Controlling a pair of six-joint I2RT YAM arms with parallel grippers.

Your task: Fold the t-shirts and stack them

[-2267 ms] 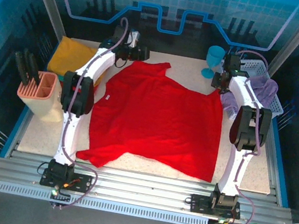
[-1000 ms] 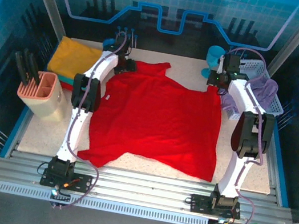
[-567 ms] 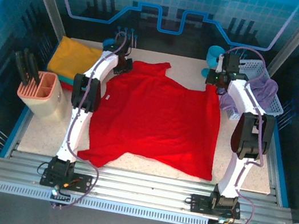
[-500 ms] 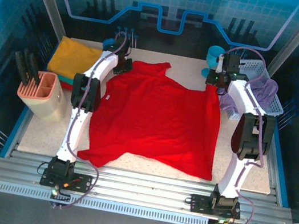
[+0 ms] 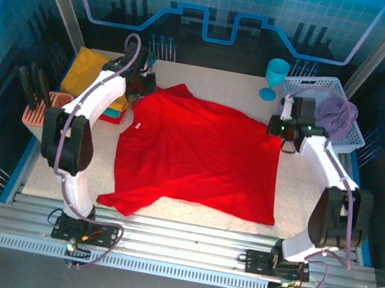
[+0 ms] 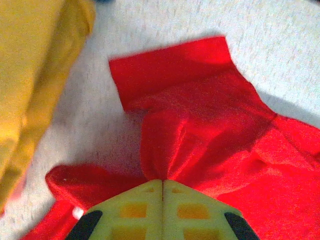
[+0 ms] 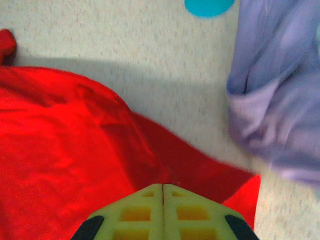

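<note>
Left gripper [image 6: 163,182] and right gripper [image 7: 163,186] clamp the red t-shirt [image 5: 202,153] by its far corners: first fold apparently starting, next probably the left gripper letting go, with the shirt still spread on the table.

Two arms are bolted to the slotted metal rail [image 5: 175,239]: a left arm [image 5: 94,100] and a right arm [image 5: 327,162], each built of curved white links joined by bulky black joint housings [image 5: 64,145]. Black base plates [image 5: 85,230] sit on the rail. A grey-lilac cable [image 5: 126,46] loops along each arm. At the ends farthest from the rail, the left gripper [image 6: 163,182] and right gripper [image 7: 163,186] carry yellow-green pads with square recesses and black rounded corners.
</note>
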